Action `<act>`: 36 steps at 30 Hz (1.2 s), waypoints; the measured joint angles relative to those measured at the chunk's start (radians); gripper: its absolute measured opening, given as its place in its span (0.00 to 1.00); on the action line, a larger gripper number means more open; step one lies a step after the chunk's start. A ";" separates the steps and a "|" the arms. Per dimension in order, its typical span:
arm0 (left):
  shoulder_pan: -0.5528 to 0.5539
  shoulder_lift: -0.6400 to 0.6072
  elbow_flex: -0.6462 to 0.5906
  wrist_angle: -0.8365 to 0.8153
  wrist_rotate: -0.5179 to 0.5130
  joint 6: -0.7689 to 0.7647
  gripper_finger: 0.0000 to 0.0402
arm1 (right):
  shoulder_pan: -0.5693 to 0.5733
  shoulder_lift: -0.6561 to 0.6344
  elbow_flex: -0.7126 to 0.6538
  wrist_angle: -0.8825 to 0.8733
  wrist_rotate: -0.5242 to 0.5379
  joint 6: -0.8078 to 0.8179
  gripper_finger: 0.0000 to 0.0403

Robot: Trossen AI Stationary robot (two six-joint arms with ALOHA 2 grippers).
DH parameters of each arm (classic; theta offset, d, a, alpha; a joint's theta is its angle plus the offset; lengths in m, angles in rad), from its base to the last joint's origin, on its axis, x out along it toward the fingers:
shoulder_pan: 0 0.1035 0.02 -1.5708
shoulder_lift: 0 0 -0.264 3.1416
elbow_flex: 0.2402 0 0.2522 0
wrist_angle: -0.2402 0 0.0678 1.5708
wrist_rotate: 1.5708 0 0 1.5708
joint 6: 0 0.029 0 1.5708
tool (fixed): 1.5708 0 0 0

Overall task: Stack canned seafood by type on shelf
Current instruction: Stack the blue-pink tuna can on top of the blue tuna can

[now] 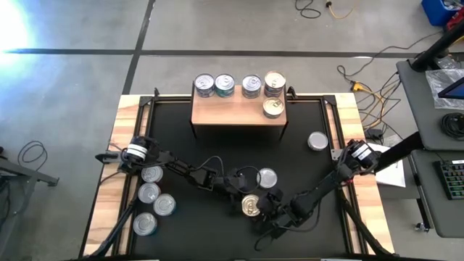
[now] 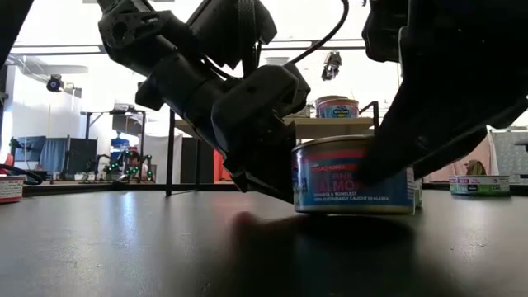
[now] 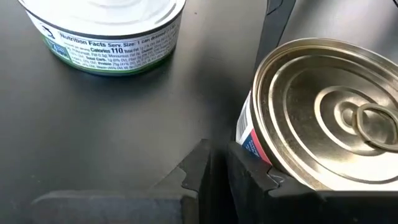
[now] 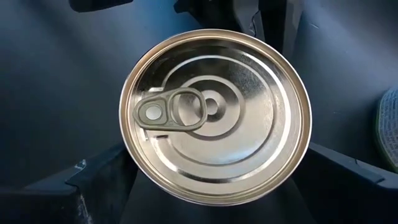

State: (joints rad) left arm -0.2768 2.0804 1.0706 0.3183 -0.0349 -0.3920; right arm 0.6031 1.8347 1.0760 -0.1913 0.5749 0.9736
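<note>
A gold-topped tin with a red and blue label stands on the black mat between my two grippers. My right gripper comes down over it, one finger on each side. My left gripper is shut and low beside the tin's side. A silver-topped tin with a green label stands just beyond. The wood-topped shelf holds several tins along its far edge, and one pair looks stacked. My left gripper slants down toward the mat. The outer side of one shut finger rests against the lower side wall of the gold-topped tin, on the side toward the table's left. My right gripper holds the same tin from above, pointing down. Its fingers sit on opposite sides of the side wall under the rim, which hides the contact. The tin stands upright on the mat.
Several silver-topped tins are grouped near the mat's left edge, and one stands alone on the right. Both arms cross low over the mat's near half. Wood boards border the mat, and cables lie on the floor beyond.
</note>
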 joint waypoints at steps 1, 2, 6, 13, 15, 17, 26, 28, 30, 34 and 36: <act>0.000 0.000 -0.001 0.003 0.001 0.000 0.10 | -0.004 0.000 0.000 0.001 -0.001 0.003 0.94; 0.000 0.000 -0.001 0.005 0.003 0.000 0.10 | -0.009 0.000 0.000 0.002 -0.006 0.004 0.94; 0.000 0.000 -0.002 0.007 0.007 -0.008 0.10 | -0.049 0.000 0.004 0.007 -0.109 -0.022 0.96; -0.001 0.000 -0.002 0.008 0.012 -0.011 0.10 | -0.096 -0.001 0.010 0.012 -0.206 -0.089 0.99; -0.001 0.000 -0.002 0.009 0.013 -0.008 0.10 | -0.100 -0.001 0.010 0.013 -0.209 -0.102 0.99; -0.001 0.000 -0.002 0.009 0.013 0.006 0.10 | -0.098 -0.001 0.009 0.013 -0.183 -0.123 0.99; 0.001 -0.016 0.001 -0.054 0.019 -0.018 0.10 | -0.096 -0.001 0.003 0.017 -0.175 -0.186 0.91; 0.001 -0.029 0.000 -0.069 0.022 -0.020 0.10 | -0.098 -0.001 0.003 0.018 -0.198 -0.219 0.88; 0.001 -0.044 -0.002 -0.091 0.026 -0.021 0.10 | -0.100 -0.001 0.003 0.020 -0.225 -0.244 0.88; 0.000 -0.088 -0.002 -0.201 0.056 -0.021 0.10 | -0.102 -0.012 0.004 0.012 -0.261 -0.278 0.88; -0.004 -0.119 -0.003 -0.283 0.074 -0.014 0.10 | -0.103 -0.017 0.010 -0.025 -0.258 -0.299 0.88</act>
State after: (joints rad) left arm -0.2806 1.9616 1.0672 0.0351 0.0393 -0.4060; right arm 0.5001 1.8179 1.0864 -0.2167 0.3172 0.6743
